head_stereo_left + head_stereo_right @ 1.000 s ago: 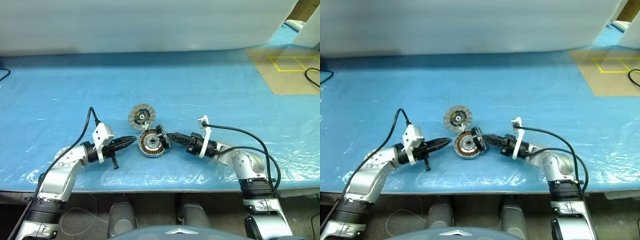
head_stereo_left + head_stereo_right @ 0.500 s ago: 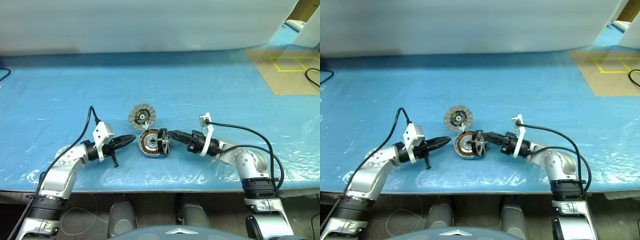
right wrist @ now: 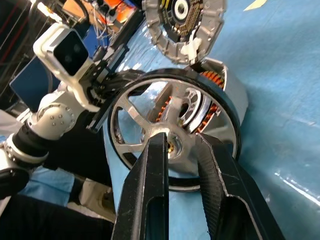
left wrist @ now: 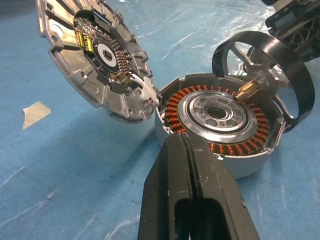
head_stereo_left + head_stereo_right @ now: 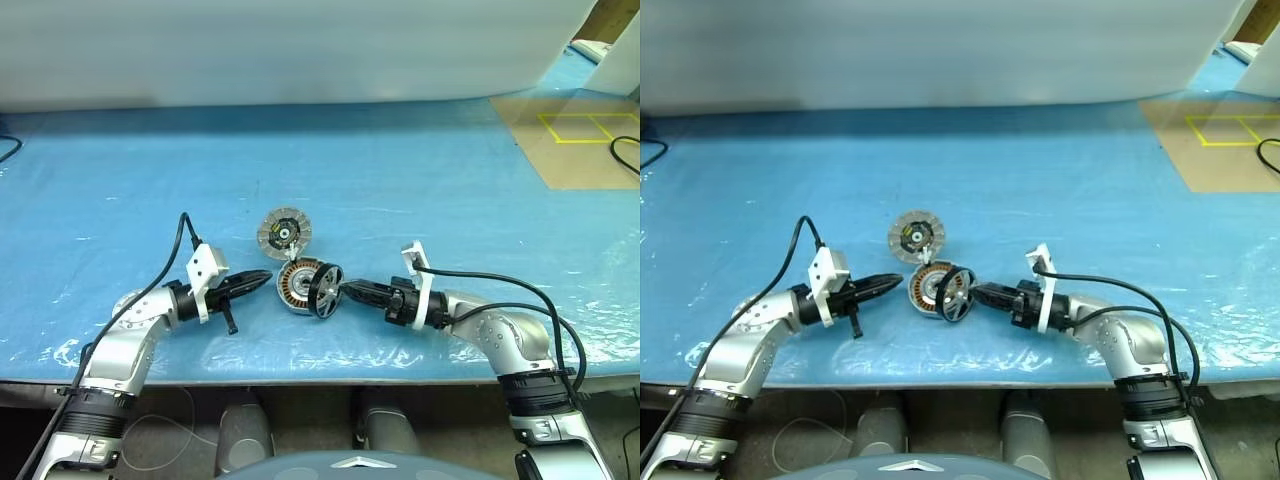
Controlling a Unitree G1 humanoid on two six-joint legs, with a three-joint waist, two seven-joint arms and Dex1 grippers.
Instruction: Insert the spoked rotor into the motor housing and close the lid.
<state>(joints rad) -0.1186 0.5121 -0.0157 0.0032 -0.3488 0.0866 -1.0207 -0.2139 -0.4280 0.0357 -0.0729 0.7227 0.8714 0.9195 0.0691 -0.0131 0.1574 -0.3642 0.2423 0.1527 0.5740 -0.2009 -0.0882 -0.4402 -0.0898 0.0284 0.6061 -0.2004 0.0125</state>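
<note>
The motor housing (image 5: 296, 284), a silver case with copper windings, lies on the blue table near the front middle. Just behind it the lid (image 5: 284, 233) lies with its black-and-yellow face up, a white plug linking the two. My right gripper (image 5: 344, 291) comes in from the right, shut on the hub of the spoked rotor (image 5: 326, 290). The dark ring stands on edge over the housing's right rim, its brass shaft (image 4: 246, 90) pointing at the housing's hub (image 4: 216, 111). My left gripper (image 5: 264, 278) is shut and empty, its tip close to the housing's left side.
A brown board with yellow taped squares (image 5: 580, 130) lies at the back right, a black cable (image 5: 625, 155) beside it. A pale wall (image 5: 300, 50) closes the back. A scrap of tape (image 4: 35, 112) lies on the blue cover (image 5: 420, 190). The table's front edge runs just below both arms.
My right gripper has drawn back toward the front edge and rolled, so the rotor has turned from edge-on to show its ring and spokes. The left arm, housing and lid have stayed put.
</note>
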